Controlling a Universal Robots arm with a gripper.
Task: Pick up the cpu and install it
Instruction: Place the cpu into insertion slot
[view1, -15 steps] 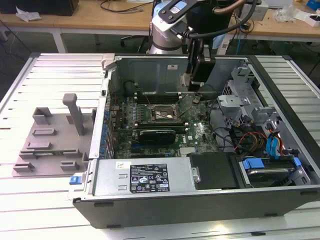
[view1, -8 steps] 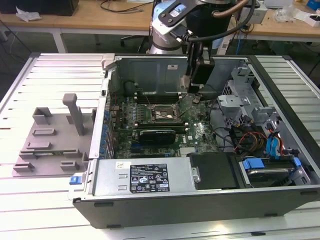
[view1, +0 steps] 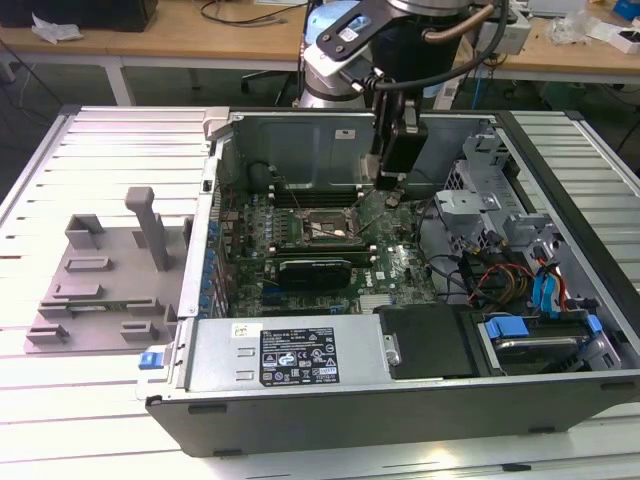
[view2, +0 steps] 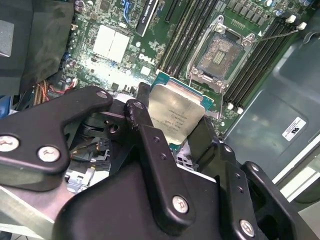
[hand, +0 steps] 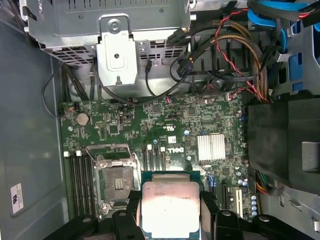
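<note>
The cpu (view2: 176, 116), a flat square chip with a shiny silver top and a green rim, sits between the black fingers (view2: 137, 111) of my gripper (view2: 172, 122), which is shut on its two opposite edges. In the first wrist view the cpu (hand: 170, 206) hangs above the green motherboard, beside the open black socket (hand: 116, 177) with its metal frame lifted. That socket (view2: 219, 52) lies bare, a short way off from the chip. In the exterior view my gripper (view1: 390, 188) reaches down into the open computer case, toward the exterior view's right of the socket (view1: 320, 228).
The grey plastic holder tray (view1: 100, 270) lies on the slatted table at the exterior view's left of the case. Inside the case are memory slots (hand: 80, 175), a silver heatsink (hand: 211, 147), cable bundles (hand: 235, 50), a metal drive cage (view1: 480, 190) and blue drive brackets (view1: 550, 290).
</note>
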